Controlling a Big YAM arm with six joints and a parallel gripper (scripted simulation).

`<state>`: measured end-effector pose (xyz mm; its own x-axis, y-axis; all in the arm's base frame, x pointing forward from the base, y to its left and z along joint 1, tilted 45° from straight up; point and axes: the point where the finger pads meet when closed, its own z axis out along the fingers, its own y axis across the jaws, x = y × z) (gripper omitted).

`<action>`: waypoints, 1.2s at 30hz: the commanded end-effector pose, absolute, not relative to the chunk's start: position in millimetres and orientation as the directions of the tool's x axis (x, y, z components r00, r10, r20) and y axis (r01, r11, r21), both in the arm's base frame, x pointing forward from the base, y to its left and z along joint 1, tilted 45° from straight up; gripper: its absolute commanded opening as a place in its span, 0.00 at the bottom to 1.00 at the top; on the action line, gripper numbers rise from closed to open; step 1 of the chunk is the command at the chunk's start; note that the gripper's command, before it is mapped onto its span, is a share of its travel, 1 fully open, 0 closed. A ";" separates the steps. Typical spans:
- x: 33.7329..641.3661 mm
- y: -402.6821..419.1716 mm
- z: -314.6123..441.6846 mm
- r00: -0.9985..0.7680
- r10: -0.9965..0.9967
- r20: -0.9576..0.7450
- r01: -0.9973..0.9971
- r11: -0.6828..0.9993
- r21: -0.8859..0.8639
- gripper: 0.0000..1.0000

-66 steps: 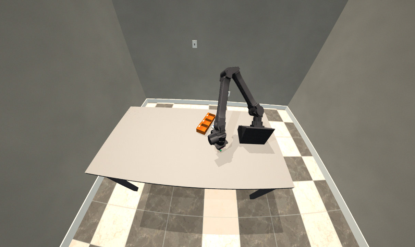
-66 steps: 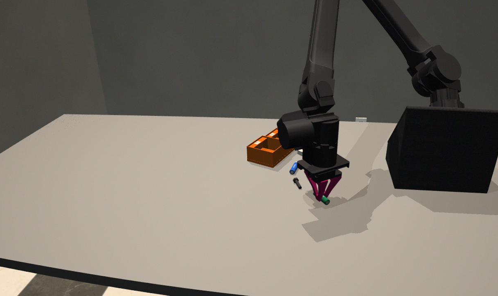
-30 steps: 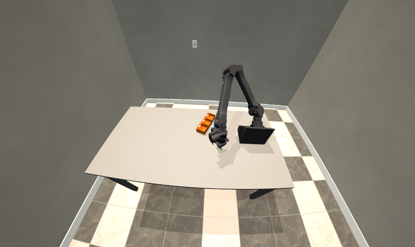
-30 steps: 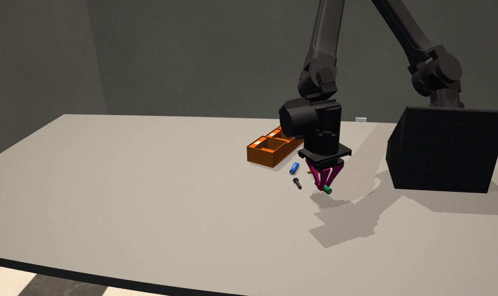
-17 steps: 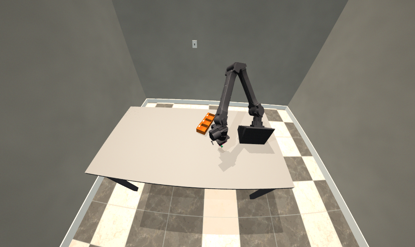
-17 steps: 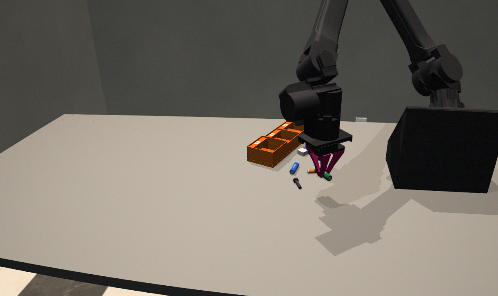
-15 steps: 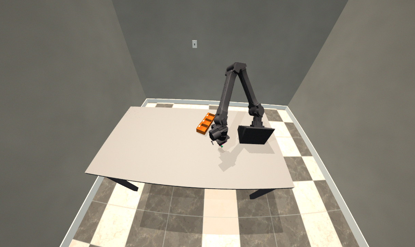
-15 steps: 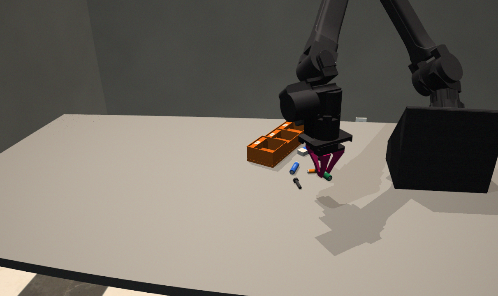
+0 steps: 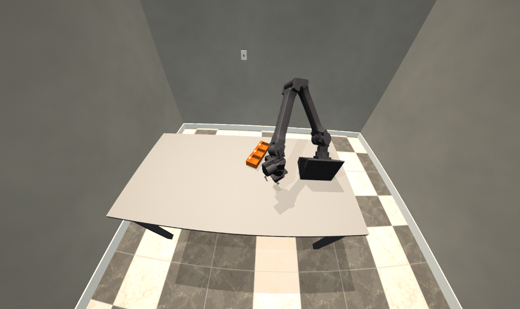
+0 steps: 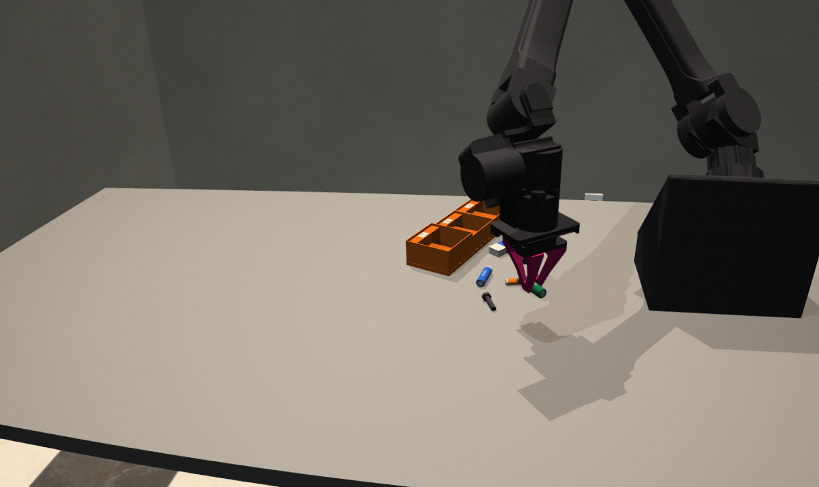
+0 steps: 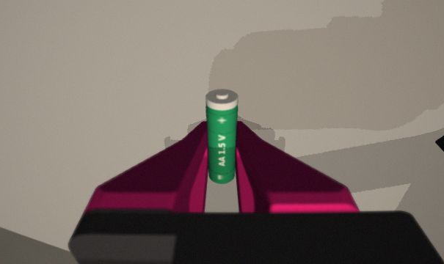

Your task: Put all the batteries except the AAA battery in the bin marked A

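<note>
Gripper (image 11: pixel 222 161) squeezes green AA battery (image 11: pixel 222 136), off table (image 10: pixel 218 314); orange bin (image 10: pixel 445 242) at 10 o'clock.

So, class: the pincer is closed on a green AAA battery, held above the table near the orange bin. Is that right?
Not quite. The label on the green battery reads AA 1.5 V, not AAA, as the wrist view shows. The rest stands: the pincer is closed on it, above the table near the orange bin.
</note>
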<state>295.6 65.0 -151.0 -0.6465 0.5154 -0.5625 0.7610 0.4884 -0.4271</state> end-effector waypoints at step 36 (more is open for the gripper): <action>315.9 39.9 -113.4 -0.626 0.526 -0.576 0.777 0.486 -0.400 0.08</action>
